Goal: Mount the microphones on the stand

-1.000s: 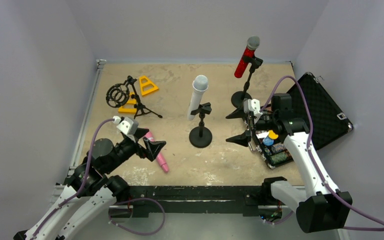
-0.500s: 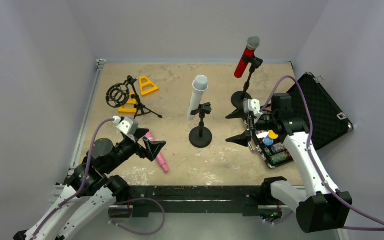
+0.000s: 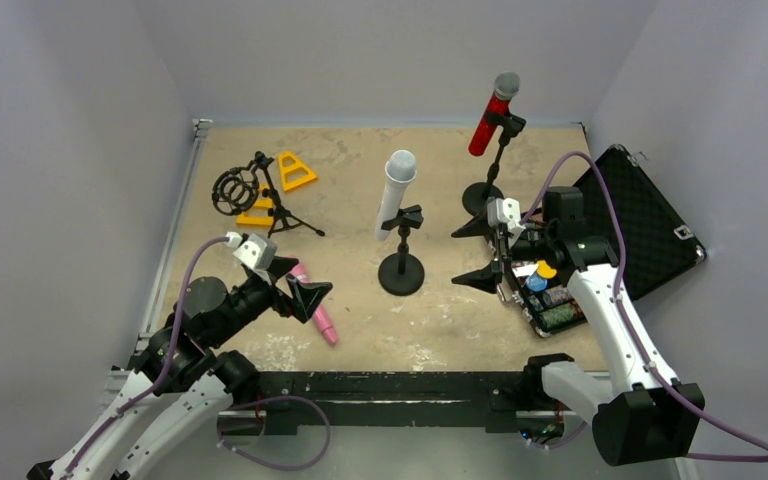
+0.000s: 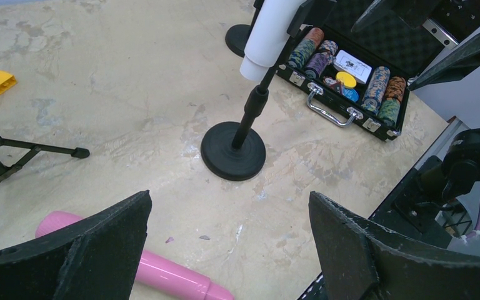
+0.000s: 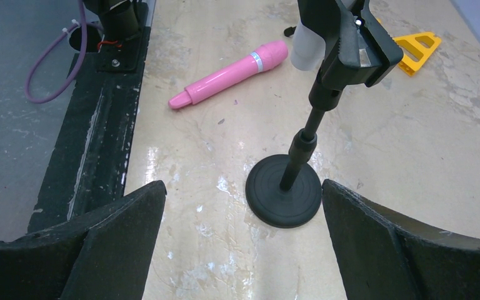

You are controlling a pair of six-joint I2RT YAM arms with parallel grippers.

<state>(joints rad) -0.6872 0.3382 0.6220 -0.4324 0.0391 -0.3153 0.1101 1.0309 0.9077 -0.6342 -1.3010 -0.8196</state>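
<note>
Pink microphone [image 3: 322, 320] is the one lying flat on the table [image 3: 440, 320], left of the round-based stand [image 3: 401, 272] and on the side of it nearer to me. The white microphone [image 3: 393, 195] sits clipped in that stand, and the red microphone [image 3: 490, 115] is held up beyond it and to its right. My left tool [image 4: 229, 195] hangs well above the pink one with its fingers [image 4: 87, 250] spread wide and nothing between them. My right tool [image 3: 457, 258], equally spread and empty, sits to the right of the round-based stand, so the left is plainly the nearer. The pink microphone's long axis runs on a slant, thick head away from me, thin tail pointing toward my edge of the table and a little toward the stand. From my left wrist it shows low in the view, passing under one finger rather than between the two, so I judge I must draw back and set my fingers across its body before closing. The tripod stand [image 3: 270, 200], left of the round-based stand and beyond it, looks to hold nothing, and I take it for where this one goes.
</note>
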